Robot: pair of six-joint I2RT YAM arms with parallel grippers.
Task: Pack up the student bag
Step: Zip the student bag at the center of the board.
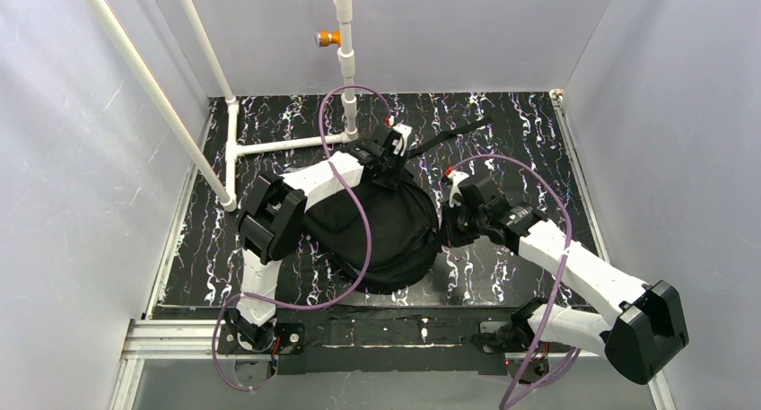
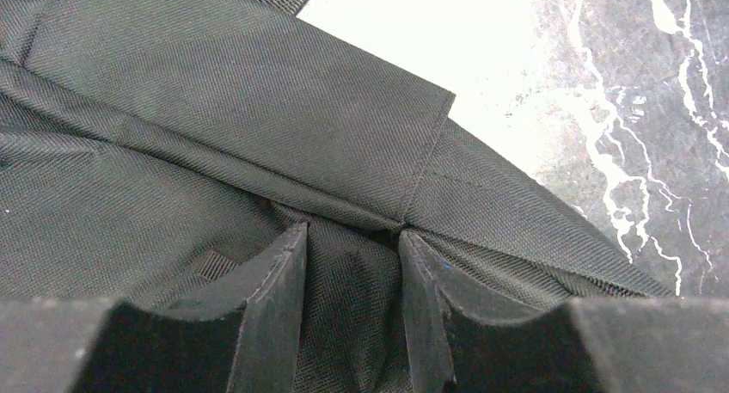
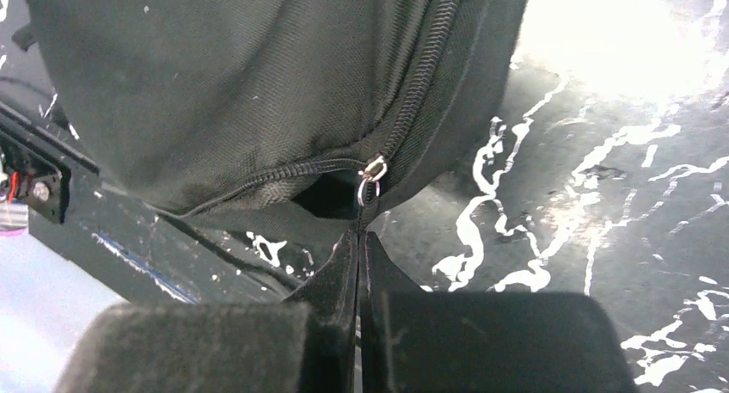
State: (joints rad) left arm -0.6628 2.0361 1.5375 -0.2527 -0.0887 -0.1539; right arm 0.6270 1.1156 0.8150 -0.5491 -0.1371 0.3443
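Note:
The student bag (image 1: 386,235) is a black fabric backpack lying in the middle of the marbled table (image 1: 520,132). My left gripper (image 1: 392,165) is at the bag's far edge. In the left wrist view, the left gripper (image 2: 352,238) is closed down on a fold of the bag's fabric (image 2: 258,109). My right gripper (image 1: 453,214) is at the bag's right side. In the right wrist view, the right gripper (image 3: 359,235) is shut on the zipper pull (image 3: 370,202), which hangs from the silver slider ring (image 3: 373,169). A small dark gap in the zip (image 3: 331,195) shows beside the slider.
A white pipe frame (image 1: 269,145) stands at the back left with an upright post (image 1: 345,60). A black strap (image 1: 453,134) trails from the bag toward the back. Purple cables (image 1: 363,222) loop over the bag. Grey walls enclose the table.

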